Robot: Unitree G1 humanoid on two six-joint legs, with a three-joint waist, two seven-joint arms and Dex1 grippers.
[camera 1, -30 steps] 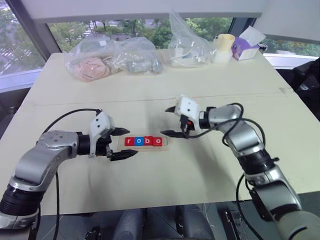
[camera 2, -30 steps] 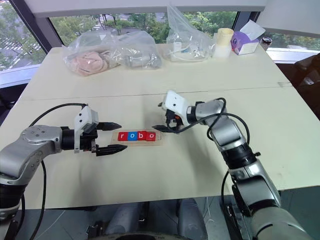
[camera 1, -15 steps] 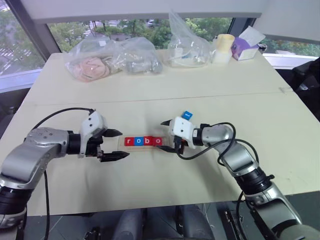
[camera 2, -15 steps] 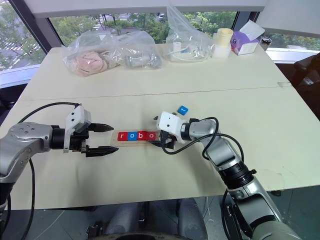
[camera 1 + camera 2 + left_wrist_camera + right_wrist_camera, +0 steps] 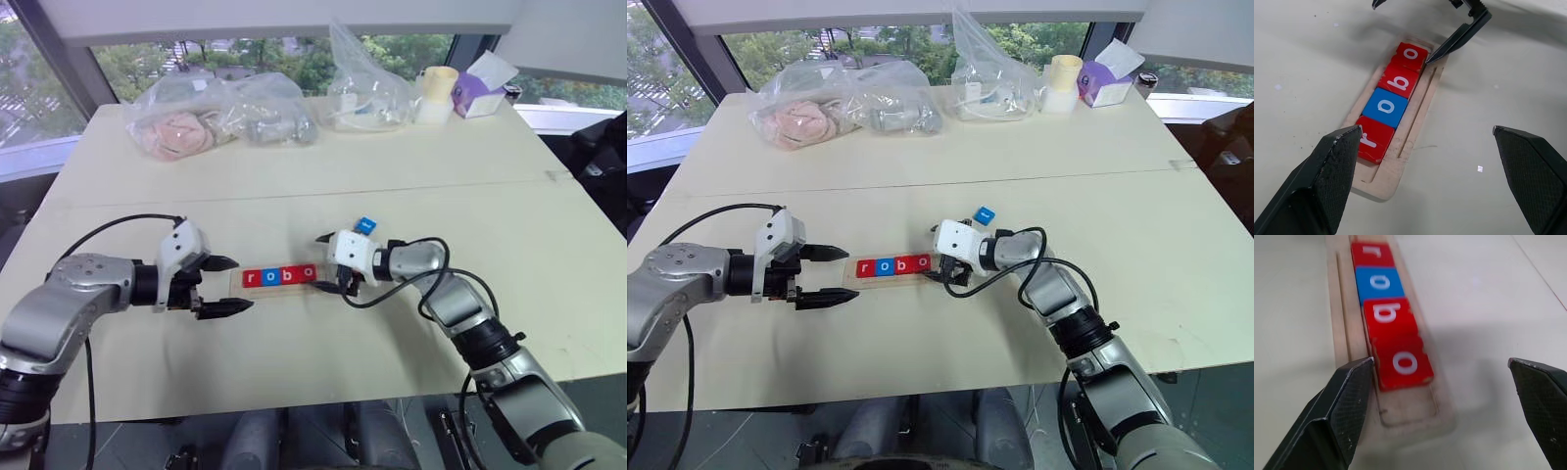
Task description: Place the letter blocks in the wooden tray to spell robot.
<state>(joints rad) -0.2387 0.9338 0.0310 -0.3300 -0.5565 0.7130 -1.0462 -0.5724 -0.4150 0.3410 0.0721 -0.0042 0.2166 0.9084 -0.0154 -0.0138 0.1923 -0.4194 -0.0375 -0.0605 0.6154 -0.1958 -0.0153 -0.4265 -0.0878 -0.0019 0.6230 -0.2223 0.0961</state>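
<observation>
Right gripper (image 5: 942, 266) open beside wooden tray (image 5: 1382, 177); blocks (image 5: 1392, 100) read "robo".

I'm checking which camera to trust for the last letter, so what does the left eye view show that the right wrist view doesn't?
Left eye view alone: the loose blue block on the table behind the right claw, the left claw open at the tray's other end, and plastic bags at the far edge.

Right wrist view alone: the bare slot past the last o.

Both: the wooden tray holding four blocks reading r, o, b, o.
</observation>
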